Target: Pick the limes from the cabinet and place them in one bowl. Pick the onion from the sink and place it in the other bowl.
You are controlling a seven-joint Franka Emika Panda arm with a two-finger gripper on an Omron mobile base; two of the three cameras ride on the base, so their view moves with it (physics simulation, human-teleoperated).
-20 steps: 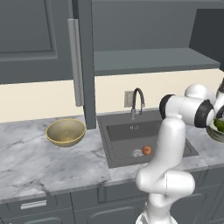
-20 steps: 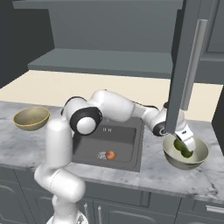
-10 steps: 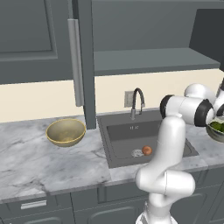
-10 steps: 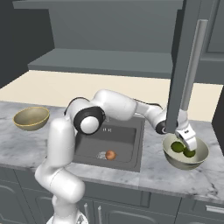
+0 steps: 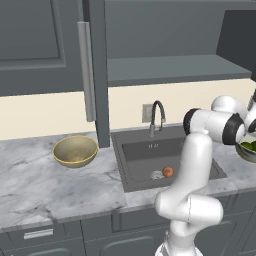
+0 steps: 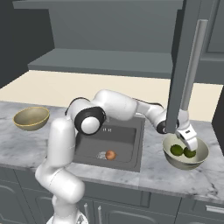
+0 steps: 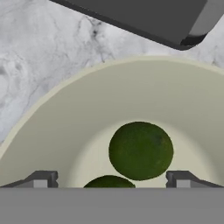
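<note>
Two dark green limes lie side by side in the pale cream-grey bowl on the counter right of the sink. My gripper hangs just above them, open. In the hand view its fingertips stand far apart, with one lime ahead and the other lime low between them, untouched. The orange-red onion rests in the sink beside the drain; it is also in the left base view as the onion. The golden-tan bowl stands left of the sink, with nothing in it.
The open cabinet door with its silver bar handle hangs in front of my hand, and its lower edge crosses the top of the hand view. The grey cabinet shelf runs above the counter. A curved faucet stands behind the sink.
The hand has shifted slightly right over the cream bowl. Both limes now lie loose in the bowl with the fingers spread.
</note>
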